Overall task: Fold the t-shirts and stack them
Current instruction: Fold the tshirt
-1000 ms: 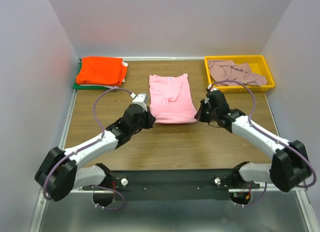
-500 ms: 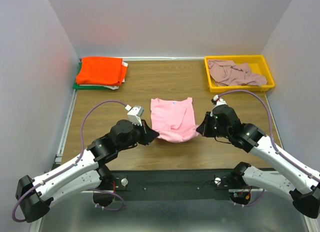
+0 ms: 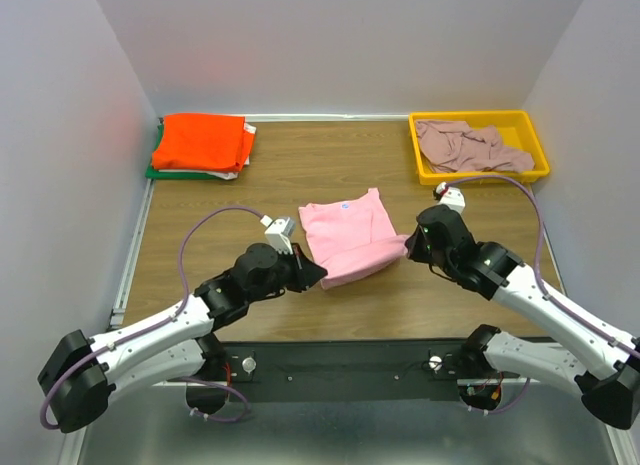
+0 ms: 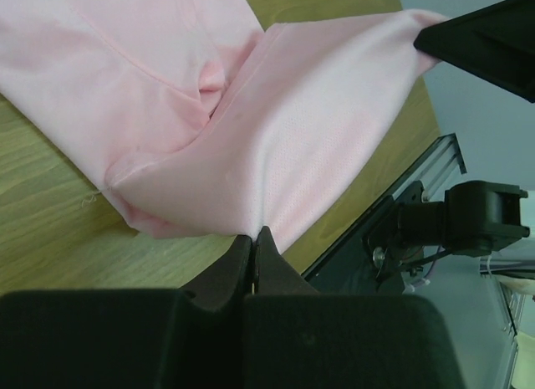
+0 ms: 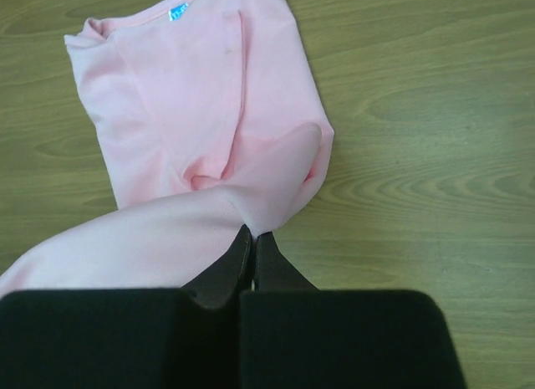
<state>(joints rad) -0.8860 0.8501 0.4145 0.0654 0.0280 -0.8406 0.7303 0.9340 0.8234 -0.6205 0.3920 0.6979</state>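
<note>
A light pink t-shirt [image 3: 350,235] is partly folded in the middle of the table, its near hem lifted off the wood. My left gripper [image 3: 318,275] is shut on the hem's near left corner [image 4: 251,226]. My right gripper [image 3: 408,247] is shut on the near right corner [image 5: 255,222]. The collar end [image 5: 150,38] still rests on the table. A folded orange t-shirt [image 3: 202,141] lies on a green one [image 3: 158,171] at the far left. A crumpled mauve t-shirt [image 3: 465,145] fills the yellow tray [image 3: 430,171].
White walls close in the table on three sides. A black rail [image 3: 340,365] with the arm bases runs along the near edge. Bare wood [image 3: 480,200] lies between the pink shirt and the tray.
Both grippers, each holding a hem corner, pulled the pink shirt toward the near edge and have now raised the hem and swung it slightly; the shirt lies skewed.
</note>
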